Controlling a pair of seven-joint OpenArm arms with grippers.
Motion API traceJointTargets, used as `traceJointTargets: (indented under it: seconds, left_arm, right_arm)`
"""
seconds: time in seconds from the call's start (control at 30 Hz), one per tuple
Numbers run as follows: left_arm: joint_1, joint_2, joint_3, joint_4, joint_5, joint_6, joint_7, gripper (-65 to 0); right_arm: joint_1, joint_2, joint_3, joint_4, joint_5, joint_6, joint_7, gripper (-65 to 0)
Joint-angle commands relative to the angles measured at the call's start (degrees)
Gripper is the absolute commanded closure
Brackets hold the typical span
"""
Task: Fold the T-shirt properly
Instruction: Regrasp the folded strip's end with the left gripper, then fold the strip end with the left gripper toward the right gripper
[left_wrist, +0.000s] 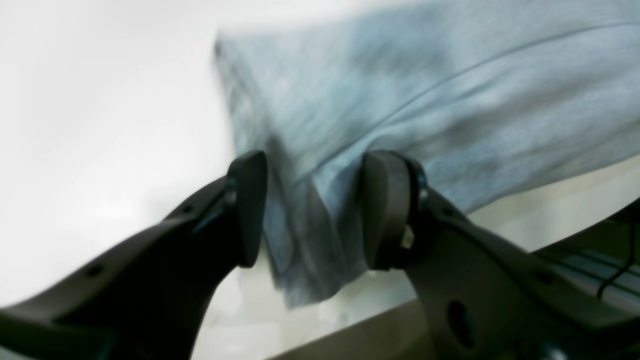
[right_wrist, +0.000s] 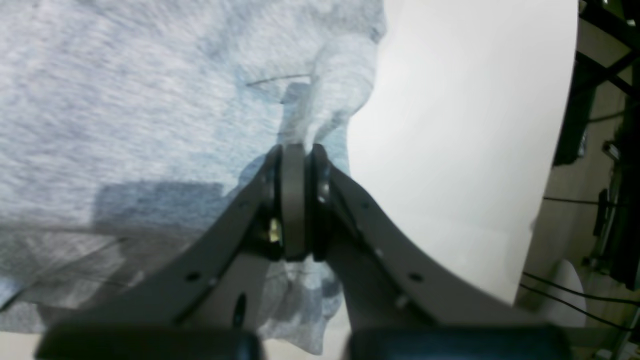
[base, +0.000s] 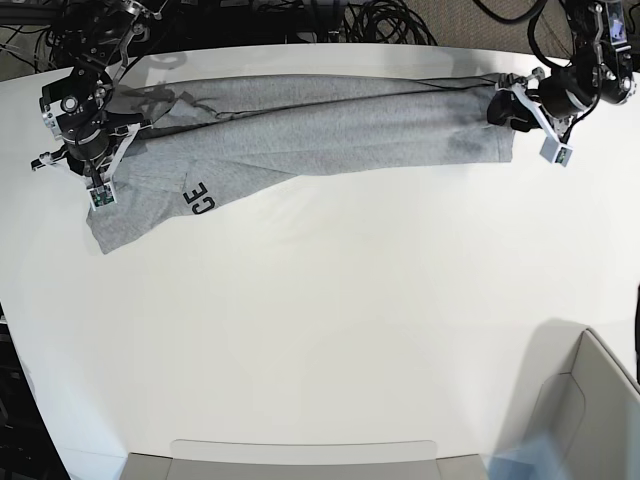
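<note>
Base view shows the shirt (base: 300, 130) stretched long, only partly folded. Left pincer (left_wrist: 312, 210) is spread, cloth loose between its pads; right pincer (right_wrist: 296, 200) pinches an edge

Matte black end effector (left_wrist: 311, 210), rounded pads (left_wrist: 248, 207)
</note>
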Motion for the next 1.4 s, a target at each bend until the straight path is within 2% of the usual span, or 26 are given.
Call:
traceJointTargets:
  seconds: [0.0,0.1,0.2,0.3,0.47,0.53,0.57,0.7,0.9,1.13,1.23,1.37]
  left_arm:
    - [-0.2,-1.1,-0.3,-0.2,-0.6,-0.1,-1.0,-31.2]
    - [-1.1,-1.1,0.0,-1.0,-0.6,-0.2,-0.8,-31.4]
    - [-1.2,-0.9,0.8,-1.2,-0.6,-0.2,-0.7,-35.6]
    - [-1.3,-0.5,4.0,-1.6,-0.4,-0.2,-0.7,-40.2]
    - [-4.0,-0.5,10.9,-7.4,-0.4,-0.4,-1.3,-41.0]
    - [-5.3,-0.6,13.5,-11.1,-0.4,-3.3,-1.4,-40.9]
    - [-5.7,-0.6,14.6,-12.5,-0.4,-5.9,-1.5,-40.0]
    - [-6.0,-0.6,16.7,-15.2,-0.4,-5.9,-1.5,-29.8]
    - [-6.7,-0.8,16.1,-18.3,-0.4,-5.9,-0.7,0.0]
    - [-16.4,-1.1,9.0,-37.2,-0.3,-5.9,-0.5,0.0]
    - [-19.4,-3.7,5.4,-39.4,-0.3,-5.8,0.0,0.0]
    - [-21.6,-6.1,1.7,-39.2,-0.3,-2.6,0.0,0.0]
  right_arm:
    - [0.4,0.5,0.1,0.9,0.0,0.9,0.7,0.0]
    - [0.4,0.5,0.1,0.9,0.0,0.9,0.7,0.0]
    - [0.4,0.5,0.1,0.9,0.0,0.9,0.7,0.0]
    - [0.4,0.5,0.0,0.9,0.0,0.9,0.7,0.0]
    - [0.4,0.5,0.0,0.9,0.0,0.9,0.7,0.0]
    - [0.4,0.5,0.0,0.9,0.0,0.9,0.7,0.0]
    - [0.4,0.5,0.0,0.9,0.0,0.9,0.7,0.0]
    - [0.4,0.5,0.0,0.9,0.0,0.9,0.7,0.0]
    - [0.9,0.5,0.0,0.9,0.0,0.9,0.7,0.0]
    - [2.4,0.3,0.2,0.9,0.0,0.9,0.7,0.0]
    - [2.5,-0.1,0.1,1.2,0.1,0.9,0.7,0.0]
    - [3.7,-1.2,0.2,1.3,0.1,0.9,0.5,0.0]
